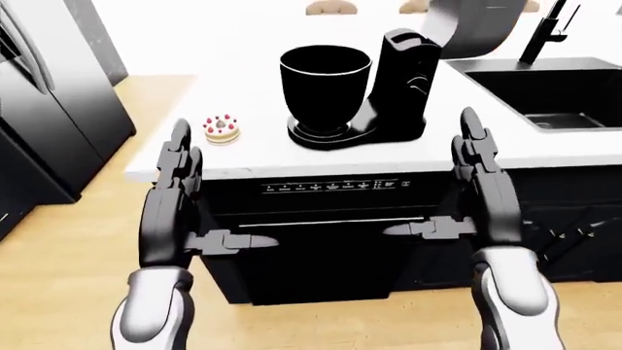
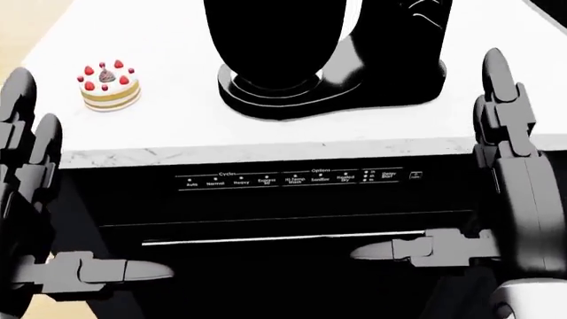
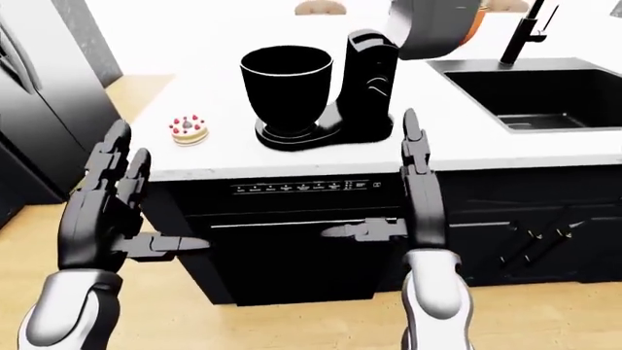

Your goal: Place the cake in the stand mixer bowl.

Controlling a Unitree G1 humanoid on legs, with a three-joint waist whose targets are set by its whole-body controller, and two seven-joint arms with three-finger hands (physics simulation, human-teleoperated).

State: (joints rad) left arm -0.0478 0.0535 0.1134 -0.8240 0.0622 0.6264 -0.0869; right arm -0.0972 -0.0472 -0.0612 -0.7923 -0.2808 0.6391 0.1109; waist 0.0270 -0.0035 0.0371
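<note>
Here, cake (image 2: pixel 109 85): upper left of the head view, on the white counter (image 2: pixel 177 136), apart from both hands.
Bowl (image 1: pixel 324 86): upright in the mixer (image 1: pixel 403 87), right of the cake; probably empty, interior too dark.
Left hand (image 1: pixel 173 211): fingers spread, holding nothing.
Right hand (image 1: pixel 486 200): fingers spread, empty.
Dishwasher (image 2: pixel 292 219): under the counter, between the hands.
</note>
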